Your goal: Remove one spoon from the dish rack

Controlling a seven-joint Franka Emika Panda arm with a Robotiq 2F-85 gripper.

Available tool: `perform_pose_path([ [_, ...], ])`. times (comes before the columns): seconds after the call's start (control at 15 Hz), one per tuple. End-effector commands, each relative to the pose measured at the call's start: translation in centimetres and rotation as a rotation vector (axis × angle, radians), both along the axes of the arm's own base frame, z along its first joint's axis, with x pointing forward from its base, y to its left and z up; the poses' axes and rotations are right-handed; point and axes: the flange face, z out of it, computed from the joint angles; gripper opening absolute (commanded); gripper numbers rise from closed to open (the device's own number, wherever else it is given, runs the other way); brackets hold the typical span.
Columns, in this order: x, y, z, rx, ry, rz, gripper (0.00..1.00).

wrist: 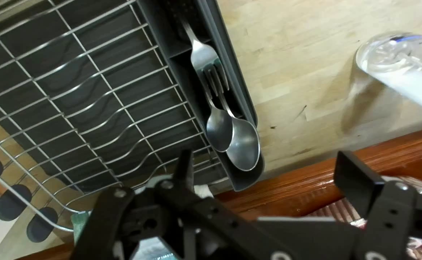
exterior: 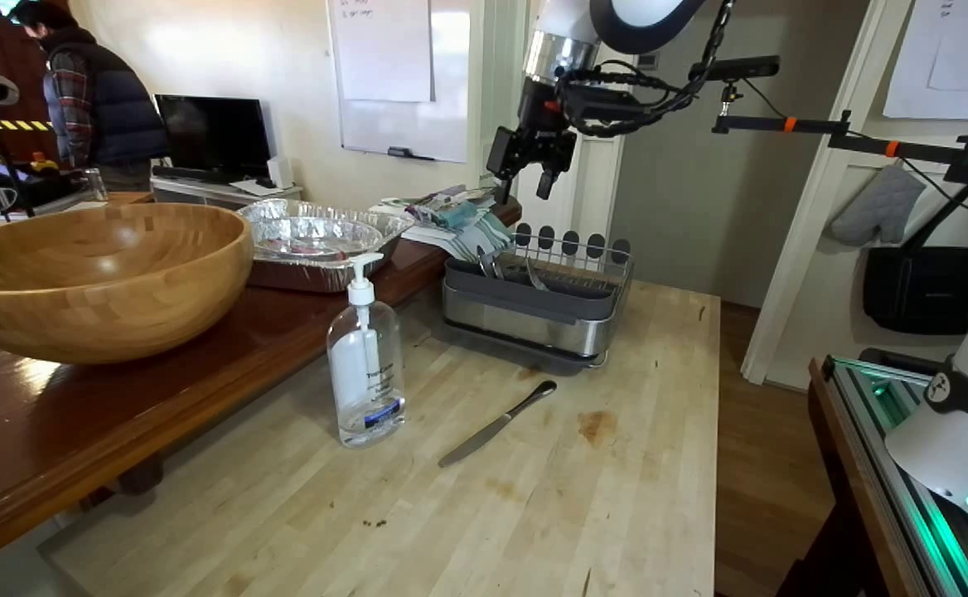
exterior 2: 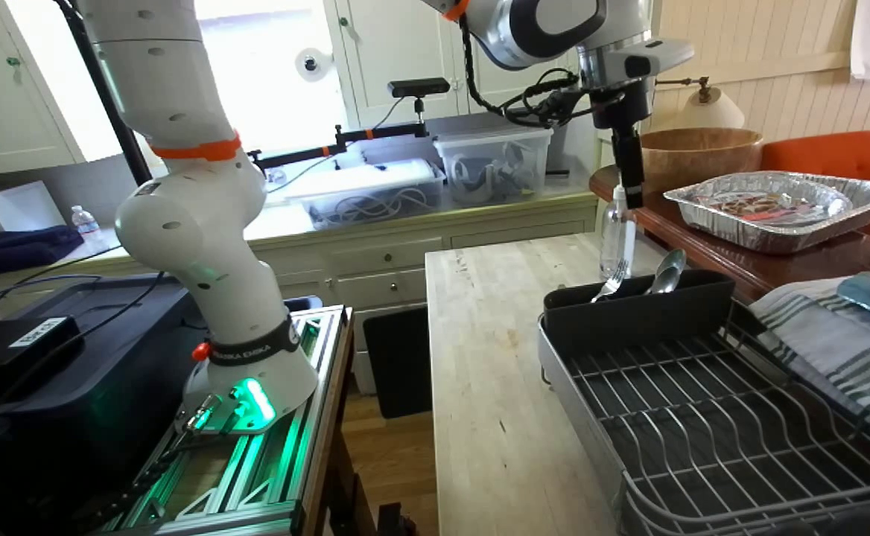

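Observation:
Two silvery spoons stand in the dark utensil holder of the dish rack. In the wrist view the smaller spoon (wrist: 219, 129) partly overlaps the larger spoon (wrist: 246, 148); their lower handles are hidden. A spoon bowl (exterior 2: 670, 269) also shows in an exterior view. The metal dish rack (exterior: 534, 322) sits on the light wooden table and shows in an exterior view (exterior 2: 580, 402) and the wrist view (wrist: 63, 115). My gripper (exterior: 525, 189) is open and empty, above and apart from the rack's holder. It also shows in an exterior view (exterior 2: 634, 199) and the wrist view (wrist: 264, 160).
A fork (wrist: 206, 59) shares the holder. A clear soap bottle (exterior: 368, 373) and a knife (exterior: 496, 424) are on the table. A wooden bowl (exterior: 111, 286), foil trays (exterior 2: 785, 216) and towels (exterior 2: 837, 357) lie on the dark wooden surface beside it.

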Motion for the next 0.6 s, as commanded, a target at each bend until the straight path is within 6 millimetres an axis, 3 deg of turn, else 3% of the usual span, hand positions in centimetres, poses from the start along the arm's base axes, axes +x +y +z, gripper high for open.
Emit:
perform_pose_path([
  [0.0,3.9,0.0,-2.2,0.055,-0.024,-0.047,1.0],
  [0.27,6.9,0.4,-4.7,0.082,-0.052,-0.052,1.0],
  [0.53,8.7,0.8,-7.0,0.083,-0.072,-0.047,1.0],
])
